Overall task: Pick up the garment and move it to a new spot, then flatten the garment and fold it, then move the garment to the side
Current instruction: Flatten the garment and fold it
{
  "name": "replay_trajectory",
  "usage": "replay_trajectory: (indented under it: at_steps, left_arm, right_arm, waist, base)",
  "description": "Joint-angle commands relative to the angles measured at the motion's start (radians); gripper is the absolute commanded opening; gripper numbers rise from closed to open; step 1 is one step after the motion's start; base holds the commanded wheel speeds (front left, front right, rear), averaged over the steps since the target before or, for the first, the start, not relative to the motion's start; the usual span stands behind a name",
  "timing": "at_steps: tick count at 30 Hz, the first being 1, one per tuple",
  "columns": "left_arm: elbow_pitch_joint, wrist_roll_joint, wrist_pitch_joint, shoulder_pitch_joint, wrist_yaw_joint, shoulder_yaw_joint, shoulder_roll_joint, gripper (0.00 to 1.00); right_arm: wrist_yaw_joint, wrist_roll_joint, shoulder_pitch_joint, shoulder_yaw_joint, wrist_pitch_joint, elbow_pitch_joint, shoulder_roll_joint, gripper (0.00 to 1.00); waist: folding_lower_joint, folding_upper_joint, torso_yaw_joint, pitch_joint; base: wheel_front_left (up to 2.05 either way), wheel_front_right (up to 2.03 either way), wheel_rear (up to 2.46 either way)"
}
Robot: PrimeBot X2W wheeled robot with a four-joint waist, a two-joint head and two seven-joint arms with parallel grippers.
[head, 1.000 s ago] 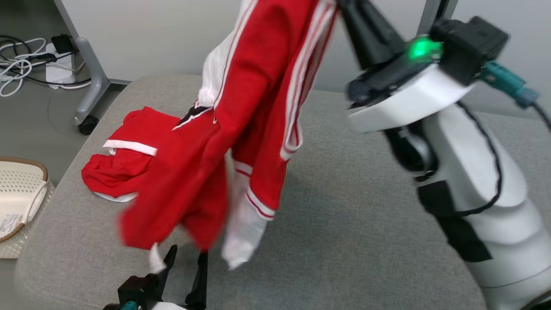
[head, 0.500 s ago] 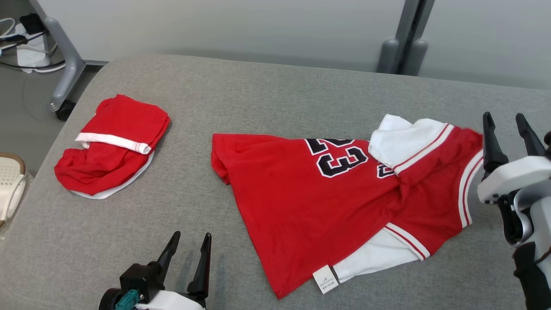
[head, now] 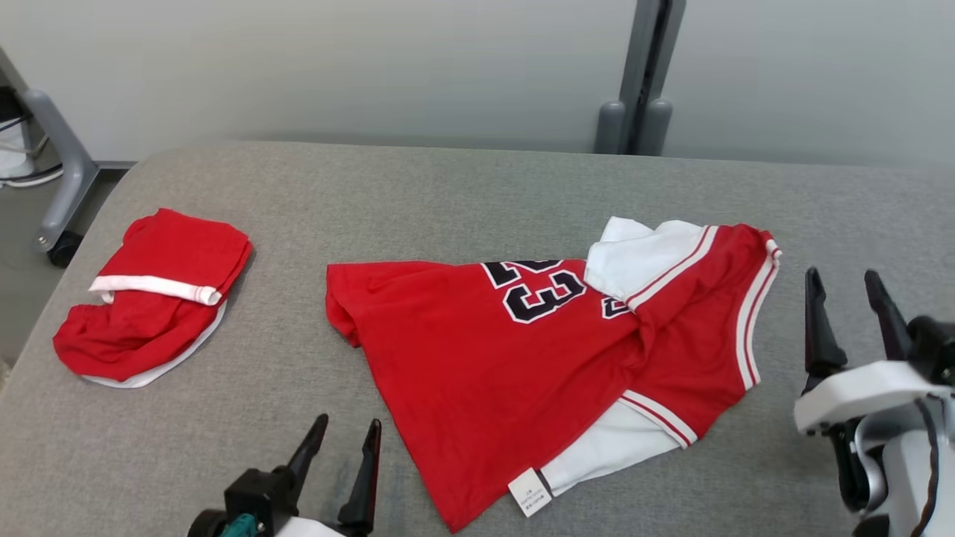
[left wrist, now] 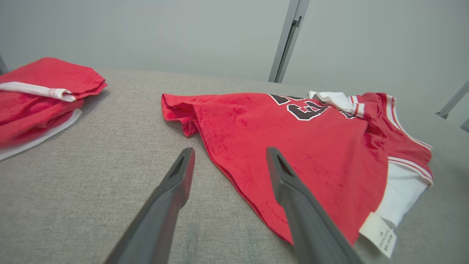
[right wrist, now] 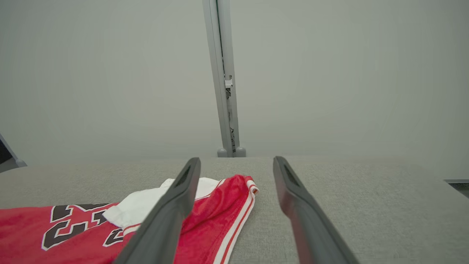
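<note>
The red jersey (head: 477, 358) lies spread but rumpled on the grey padded table (head: 448, 186), number side up, free of both grippers. The left gripper (head: 348, 421) is held over the table with its two fingers apart and nothing between them. The jersey's bottom hem runs just past the tip of the finger nearer it, and in the left wrist view that tip overlaps the red cloth while the other finger points at bare table. A white label (head: 530, 492) at the hem corner sits beside the nearer finger, towards its base. Well apart, out past the other finger, rests a second red garment (head: 149, 298), folded with a white band across it. The right gripper (head: 841, 274) also has its fingers spread wide and empty, just beside the jersey's striped shoulder edge and not touching it. In the right wrist view a grey post (head: 642, 74) stands ahead between these fingers, behind the table.
</note>
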Motion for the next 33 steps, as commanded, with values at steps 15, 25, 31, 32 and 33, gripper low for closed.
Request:
replay_trajectory:
  at_steps: [15, 25, 31, 32, 33]
  left_arm:
    - [0.089, -0.029, 0.000, 0.009, -0.020, -0.169, 0.004, 1.00]
    - [0.173, -0.030, 0.000, -0.004, -0.009, -0.230, 0.004, 1.00]
    - [0.212, -0.034, 0.000, -0.024, 0.009, -0.238, 0.004, 1.00]
    - [0.219, -0.041, 0.000, -0.034, 0.004, -0.242, 0.004, 0.46]
    - [0.218, -0.048, 0.000, -0.039, 0.002, -0.241, 0.004, 0.00]
  right_arm:
    - [0.000, -0.009, 0.110, 0.043, 0.000, -0.066, 0.048, 1.00]
    - [0.000, -0.019, 0.091, 0.033, 0.000, -0.062, 0.051, 1.00]
    - [0.000, -0.017, 0.081, 0.044, 0.000, -0.062, 0.052, 1.00]
    - [0.000, -0.014, 0.077, 0.050, 0.000, -0.062, 0.051, 1.00]
    - [0.000, -0.012, 0.075, 0.052, 0.000, -0.062, 0.052, 1.00]
  waist:
    - [0.0000, -0.0001, -0.097, 0.036]
    - [0.0000, -0.0001, -0.098, 0.038]
    - [0.0000, -0.0001, -0.095, 0.047]
    - [0.0000, -0.0001, -0.098, 0.051]
    - [0.0000, -0.0001, -0.100, 0.052]
  base:
    - [0.00, 0.00, 0.00]
    - [0.00, 0.00, 0.00]
    - [0.00, 0.00, 0.00]
    - [0.00, 0.00, 0.00]
    - [0.00, 0.00, 0.00]
